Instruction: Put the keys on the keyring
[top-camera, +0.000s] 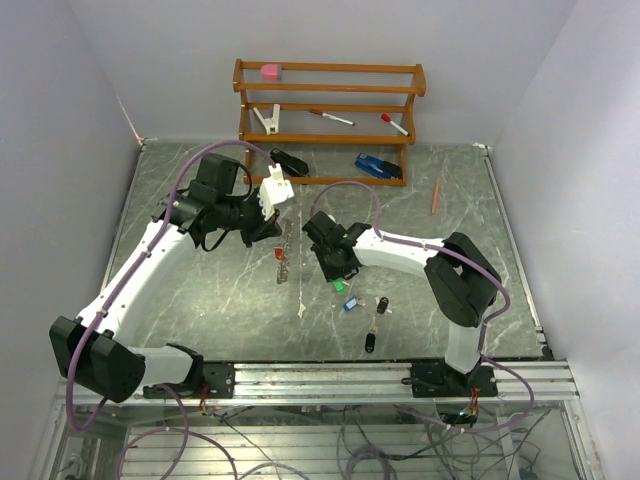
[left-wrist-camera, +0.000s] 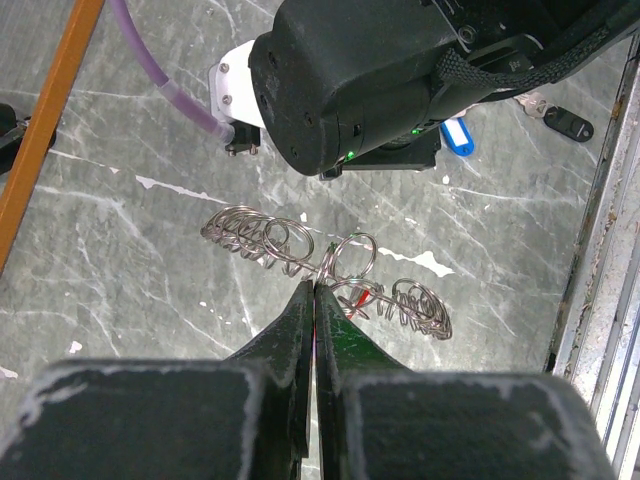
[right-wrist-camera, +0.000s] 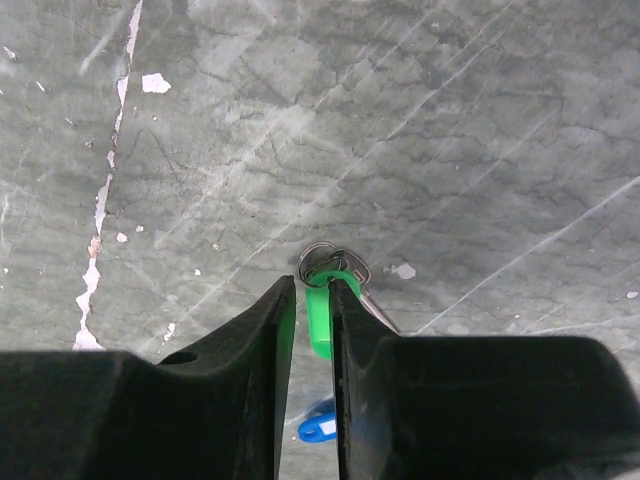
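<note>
Tabletop, right arm crooked over keys

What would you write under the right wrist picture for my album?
Right gripper straddling the green key, a blue key nearby.

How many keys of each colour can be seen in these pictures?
Green key: 1
Blue key: 1
Black keys: 2
Total: 4
</note>
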